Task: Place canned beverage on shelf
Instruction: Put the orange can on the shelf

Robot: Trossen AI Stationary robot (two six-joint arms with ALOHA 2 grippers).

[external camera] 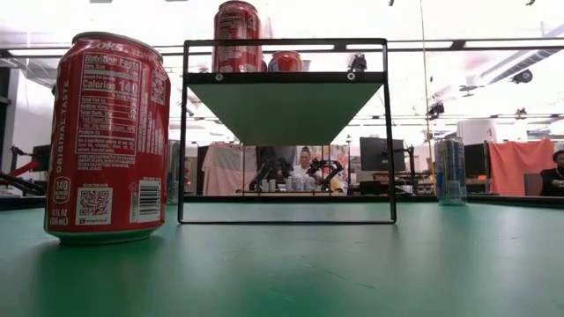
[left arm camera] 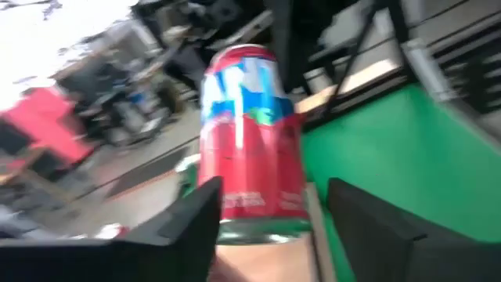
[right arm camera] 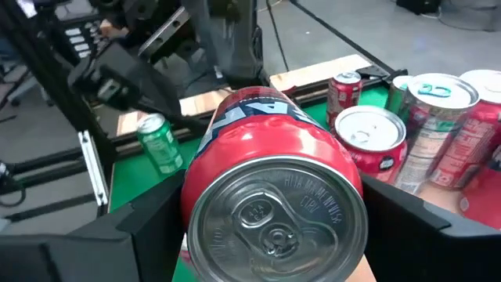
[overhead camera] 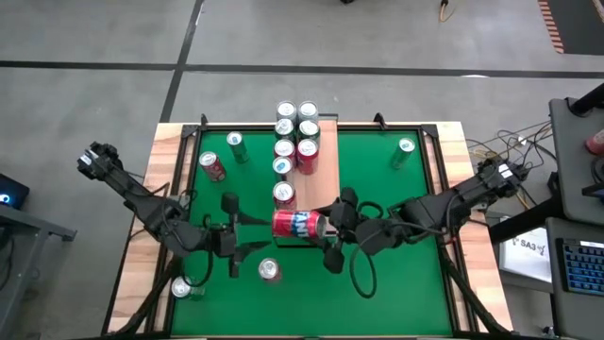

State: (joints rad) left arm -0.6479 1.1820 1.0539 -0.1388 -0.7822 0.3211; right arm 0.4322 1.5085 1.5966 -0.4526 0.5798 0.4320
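Right claw (overhead camera: pixel 332 229) grips the red can (overhead camera: pixel 298 225) sideways, just off the near end of the shelf (overhead camera: pixel 321 175). Left claw (overhead camera: pixel 229 238) parted, off the can (handover still to come). Grip it with the left claw first, then set down on bare board.

Bright ceiling lights glare white behind the shelf (external camera: pixel 286 79); the left wrist view smears, blurring the red can (left arm camera: pixel 250 141) ahead.
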